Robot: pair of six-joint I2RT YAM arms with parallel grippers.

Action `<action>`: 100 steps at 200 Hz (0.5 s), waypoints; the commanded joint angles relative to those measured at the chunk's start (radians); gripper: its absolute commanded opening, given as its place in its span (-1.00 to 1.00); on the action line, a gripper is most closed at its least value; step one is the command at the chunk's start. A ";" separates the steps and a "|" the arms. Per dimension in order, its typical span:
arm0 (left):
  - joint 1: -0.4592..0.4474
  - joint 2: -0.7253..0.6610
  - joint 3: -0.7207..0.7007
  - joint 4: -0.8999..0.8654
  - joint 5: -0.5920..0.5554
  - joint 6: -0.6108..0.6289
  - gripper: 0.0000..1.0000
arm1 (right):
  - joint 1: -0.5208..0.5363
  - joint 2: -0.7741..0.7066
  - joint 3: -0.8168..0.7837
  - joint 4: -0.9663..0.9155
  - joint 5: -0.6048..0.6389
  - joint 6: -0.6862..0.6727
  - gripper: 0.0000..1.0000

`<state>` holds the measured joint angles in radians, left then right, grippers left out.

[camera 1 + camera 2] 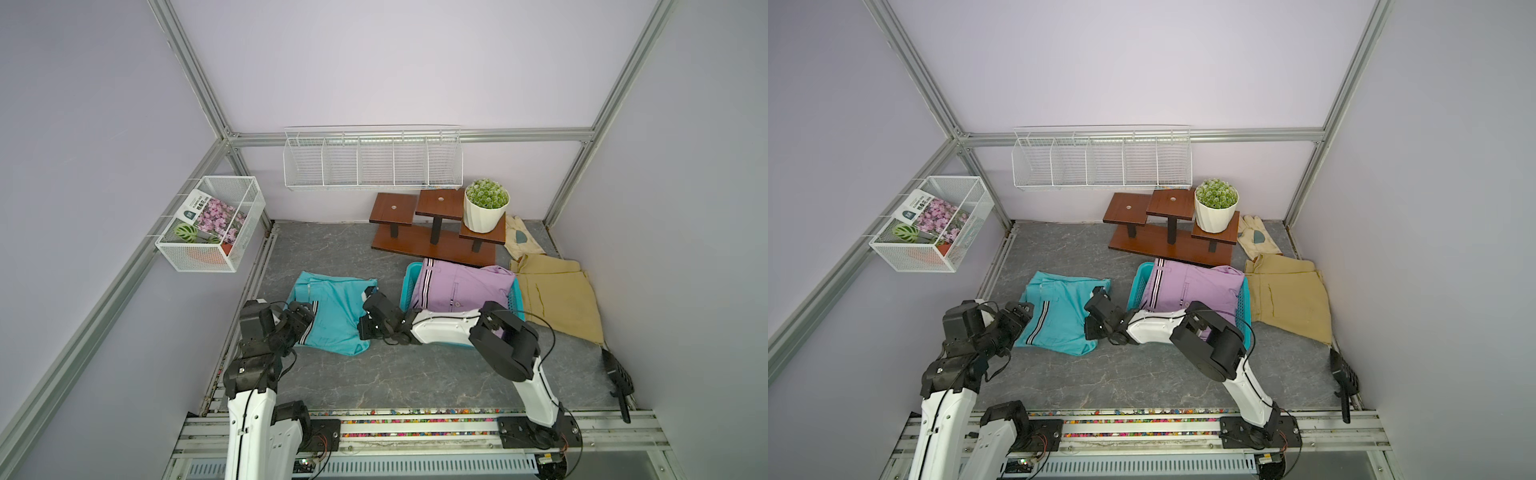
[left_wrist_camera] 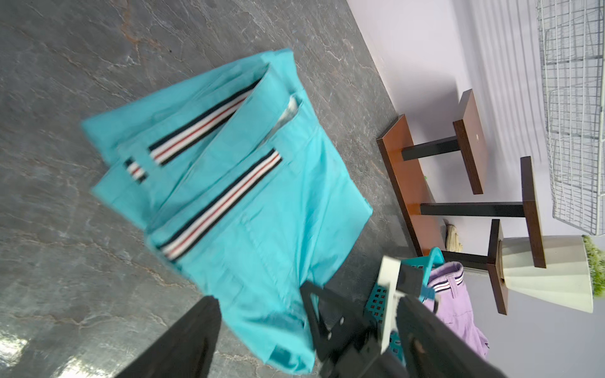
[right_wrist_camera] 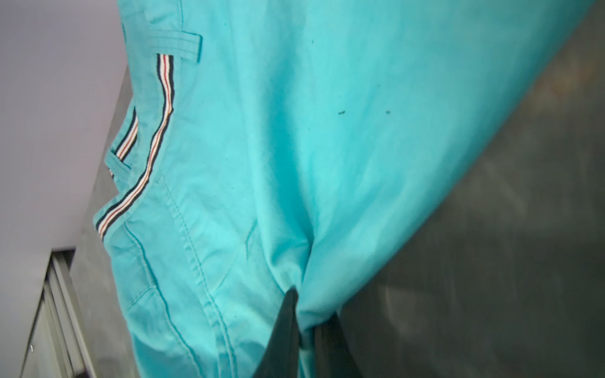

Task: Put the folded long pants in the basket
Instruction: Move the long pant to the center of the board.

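As the teal folded trousers with striped trim (image 1: 332, 316) lay on the grey marbled tabletop (image 1: 395, 374), just beside the rectangular teal plastic basket with grid sides (image 1: 409, 284), we had our right gripper (image 3: 304, 322) closed firmly on their edge nearest the basket. In the right wrist view the two dark fingers pinched the teal cloth between them, and the cloth was gathered into a crease at the pinch. We judged that the grip was taken on the basket side so that the bundle could travel the short way over the rim.

Our left gripper (image 1: 302, 320) had its jaws wide apart and held nothing. It hovered at the opposite edge of the same trousers, over the striped trim. In our judgement it stood there to take the second side, because a soft bundle carried by one edge only would hang down and come unfolded.

The basket held the lilac folded trousers with a striped waistband (image 1: 461, 286), which filled it and rose above its rim, so the teal pair would have to go on top. The khaki folded trousers (image 1: 557, 299) lay on the tabletop at the other side of the basket, very close to its wall; whether they touched it we could not tell. Orange trousers we could not see in any view.
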<state>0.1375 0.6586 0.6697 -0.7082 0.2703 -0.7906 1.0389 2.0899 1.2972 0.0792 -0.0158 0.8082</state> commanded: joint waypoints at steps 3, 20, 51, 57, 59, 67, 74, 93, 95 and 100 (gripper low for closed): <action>0.005 0.082 0.018 0.009 0.024 0.027 0.76 | 0.004 -0.111 -0.171 0.031 0.069 0.012 -1.00; 0.005 0.148 0.016 0.014 0.035 0.007 0.75 | 0.004 -0.175 -0.274 0.064 0.073 0.018 -1.00; 0.006 0.160 0.028 -0.011 -0.014 0.011 0.74 | 0.006 -0.263 -0.427 0.117 0.072 0.026 -1.00; 0.006 0.150 0.018 0.002 -0.008 0.015 0.73 | 0.004 -0.275 -0.442 0.109 0.076 0.025 -1.00; 0.006 0.146 0.014 0.006 -0.004 0.015 0.73 | 0.005 -0.280 -0.446 0.104 0.077 0.024 -1.00; 0.007 0.132 -0.002 0.022 0.011 0.011 0.72 | 0.002 -0.295 -0.455 0.081 0.083 0.017 -1.00; 0.006 0.121 -0.014 0.030 0.026 0.011 0.72 | -0.002 -0.308 -0.461 0.064 0.088 0.011 -1.00; 0.005 0.097 -0.037 0.028 0.020 0.009 0.71 | -0.019 -0.339 -0.473 0.023 0.106 0.004 -1.00; 0.005 0.097 -0.037 0.026 0.016 0.008 0.71 | -0.022 -0.341 -0.475 0.019 0.108 0.003 -1.00; 0.006 0.098 -0.042 0.021 0.003 0.004 0.71 | -0.029 -0.346 -0.479 0.015 0.111 0.003 -1.00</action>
<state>0.1375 0.7742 0.6567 -0.6891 0.2863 -0.7906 1.0458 1.7798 0.8539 0.1921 0.0277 0.8219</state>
